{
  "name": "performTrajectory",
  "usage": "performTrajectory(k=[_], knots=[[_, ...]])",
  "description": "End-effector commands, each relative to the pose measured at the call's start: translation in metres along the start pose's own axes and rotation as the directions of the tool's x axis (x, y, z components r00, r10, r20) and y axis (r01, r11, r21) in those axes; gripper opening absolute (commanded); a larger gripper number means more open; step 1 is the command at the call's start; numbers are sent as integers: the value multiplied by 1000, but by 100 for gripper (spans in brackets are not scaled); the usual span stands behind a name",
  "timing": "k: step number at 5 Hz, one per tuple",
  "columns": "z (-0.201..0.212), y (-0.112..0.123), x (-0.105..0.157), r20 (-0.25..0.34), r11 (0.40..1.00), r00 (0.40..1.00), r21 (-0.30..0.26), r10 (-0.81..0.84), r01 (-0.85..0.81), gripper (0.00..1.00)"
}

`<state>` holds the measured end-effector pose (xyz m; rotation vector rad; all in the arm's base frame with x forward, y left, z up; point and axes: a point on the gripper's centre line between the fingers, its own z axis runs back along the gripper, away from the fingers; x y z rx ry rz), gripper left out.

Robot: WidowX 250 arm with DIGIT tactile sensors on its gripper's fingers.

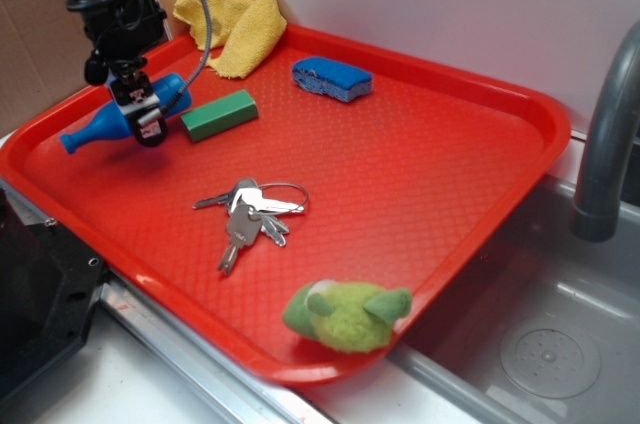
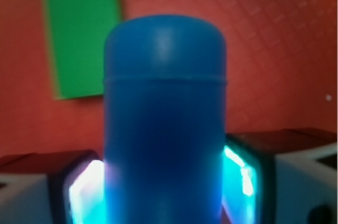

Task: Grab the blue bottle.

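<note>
The blue bottle (image 1: 100,127) lies on its side at the far left of the red tray (image 1: 420,174), neck pointing left. My gripper (image 1: 148,119) comes down over its wide body, one finger on each side. In the wrist view the bottle (image 2: 165,118) fills the middle, its flat base pointing away. Both pads (image 2: 87,192) press against its sides, so the gripper (image 2: 165,197) is shut on it. I cannot tell whether the bottle is off the tray surface.
A green block (image 1: 220,115) lies just right of the bottle, but left of it in the wrist view (image 2: 82,34). A blue sponge (image 1: 332,78), a yellow cloth (image 1: 232,19), keys (image 1: 255,216) and a green plush toy (image 1: 345,314) are on the tray. A sink (image 1: 560,344) and faucet (image 1: 610,134) stand right.
</note>
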<state>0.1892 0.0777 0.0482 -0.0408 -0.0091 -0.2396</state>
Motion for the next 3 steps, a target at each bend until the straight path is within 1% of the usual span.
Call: performTrajectory(k=[1, 2, 3], knots=[[109, -80, 39, 171, 998, 983, 9, 61, -63, 0], [161, -123, 49, 144, 989, 983, -106, 113, -98, 0], [176, -132, 59, 60, 968, 976, -151, 210, -199, 0]])
